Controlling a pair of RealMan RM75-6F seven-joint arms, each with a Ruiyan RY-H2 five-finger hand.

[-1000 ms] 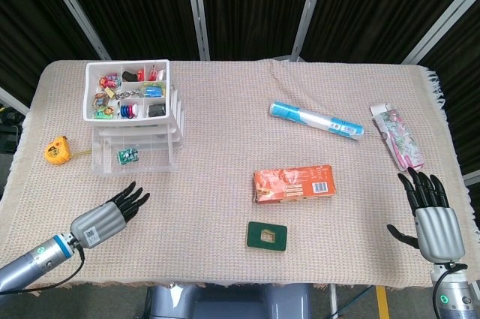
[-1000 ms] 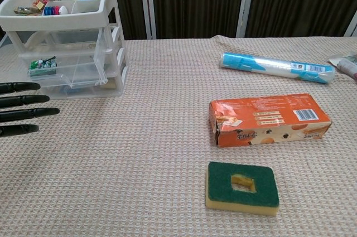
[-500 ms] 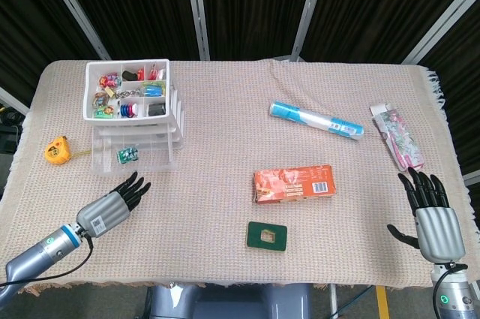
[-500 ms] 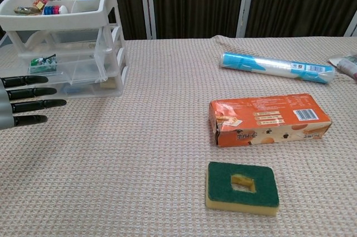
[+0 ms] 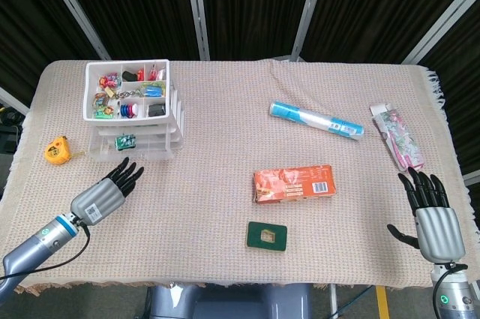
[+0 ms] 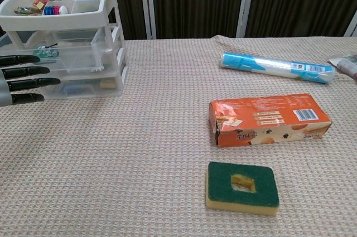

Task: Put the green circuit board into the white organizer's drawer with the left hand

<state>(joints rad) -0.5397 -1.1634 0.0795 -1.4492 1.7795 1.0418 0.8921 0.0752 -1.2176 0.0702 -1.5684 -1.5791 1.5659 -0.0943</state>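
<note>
Here we see the left robot hand [image 5: 105,191] empty with fingers straight, tips at the white organizer [image 5: 135,120] drawer front, whether touching unclear, the green circuit board [image 5: 124,141] inside that drawer, and the right robot hand [image 5: 430,214] spread, idle.

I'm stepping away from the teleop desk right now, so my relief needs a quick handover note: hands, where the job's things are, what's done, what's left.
Left hand: holds nothing, fingers straight, fingertips at the front of the white organizer.
Right hand: holds nothing, fingers apart, at the table's near right edge.
Green circuit board: lies inside the organizer's clear drawer, which still sticks well out.
Done: board is in the drawer.
Left: push the drawer the rest of the way shut and draw the left hand back.
</note>
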